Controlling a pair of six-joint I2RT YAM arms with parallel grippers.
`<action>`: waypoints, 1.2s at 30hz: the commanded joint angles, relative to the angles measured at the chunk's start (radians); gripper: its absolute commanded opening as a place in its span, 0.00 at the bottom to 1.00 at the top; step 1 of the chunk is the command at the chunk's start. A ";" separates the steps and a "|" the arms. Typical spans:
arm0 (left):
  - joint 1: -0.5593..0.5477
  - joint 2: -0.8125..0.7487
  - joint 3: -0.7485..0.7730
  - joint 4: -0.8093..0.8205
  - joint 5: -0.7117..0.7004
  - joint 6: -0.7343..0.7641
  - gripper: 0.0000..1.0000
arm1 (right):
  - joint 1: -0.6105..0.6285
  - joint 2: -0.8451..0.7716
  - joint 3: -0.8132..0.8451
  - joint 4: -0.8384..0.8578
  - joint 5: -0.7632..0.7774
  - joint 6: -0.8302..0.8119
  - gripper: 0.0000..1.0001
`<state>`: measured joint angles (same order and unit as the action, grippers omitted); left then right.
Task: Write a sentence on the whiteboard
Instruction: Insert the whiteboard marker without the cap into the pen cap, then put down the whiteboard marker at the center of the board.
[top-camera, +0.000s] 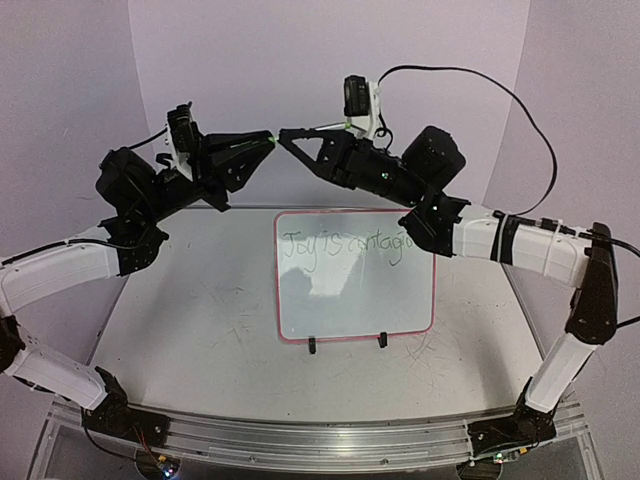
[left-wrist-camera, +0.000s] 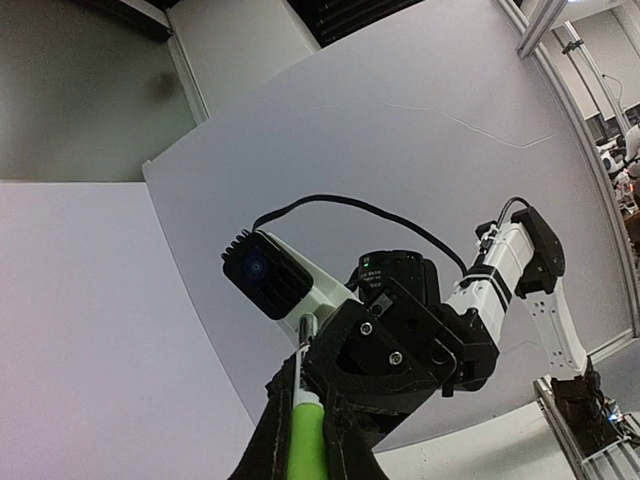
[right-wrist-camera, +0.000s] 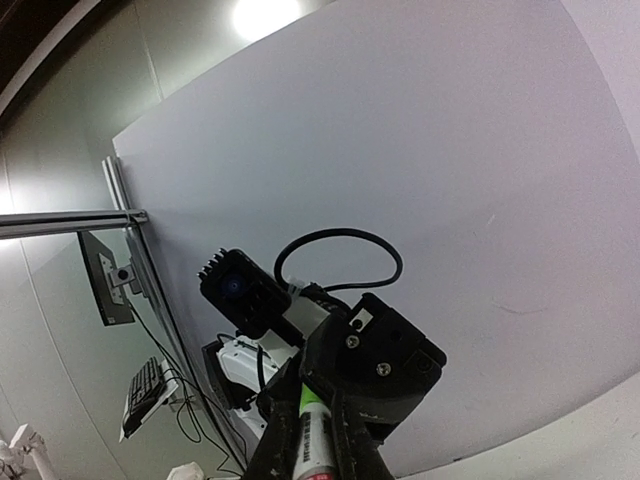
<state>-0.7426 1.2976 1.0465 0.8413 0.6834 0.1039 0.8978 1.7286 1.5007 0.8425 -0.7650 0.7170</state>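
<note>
The whiteboard (top-camera: 300, 300), white with a red-pink rim, stands on its black wire feet at mid table. The sentence (top-camera: 335, 246) in thin green handwriting runs along its top; its right end is hidden behind my right arm. Both arms are raised above the board's far edge, tips meeting. My left gripper (top-camera: 262, 145) (left-wrist-camera: 306, 385) is shut on a green marker cap (left-wrist-camera: 305, 440). My right gripper (top-camera: 287, 135) (right-wrist-camera: 311, 390) is shut on the white-labelled marker (right-wrist-camera: 316, 445), whose green end points at the cap.
Pale purple walls close in the table on the back and both sides. A black cable (top-camera: 500, 95) loops from the right wrist camera over the right arm. An aluminium rail (top-camera: 300, 435) carrying both arm bases runs along the near edge.
</note>
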 joint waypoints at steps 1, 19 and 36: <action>-0.060 0.019 -0.092 -0.237 -0.106 -0.036 0.35 | -0.033 -0.122 -0.232 -0.023 -0.014 0.040 0.00; -0.044 -0.202 -0.178 -0.455 -0.517 -0.165 0.91 | -0.557 -0.378 -0.059 -1.427 0.853 -0.475 0.00; -0.043 -0.155 -0.097 -0.630 -0.843 -0.111 0.94 | -0.650 0.008 -0.251 -1.680 0.921 -0.505 0.00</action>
<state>-0.7898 1.1610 0.9157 0.2432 -0.0979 -0.0357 0.2830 1.6226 1.2645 -0.8496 0.2333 0.2611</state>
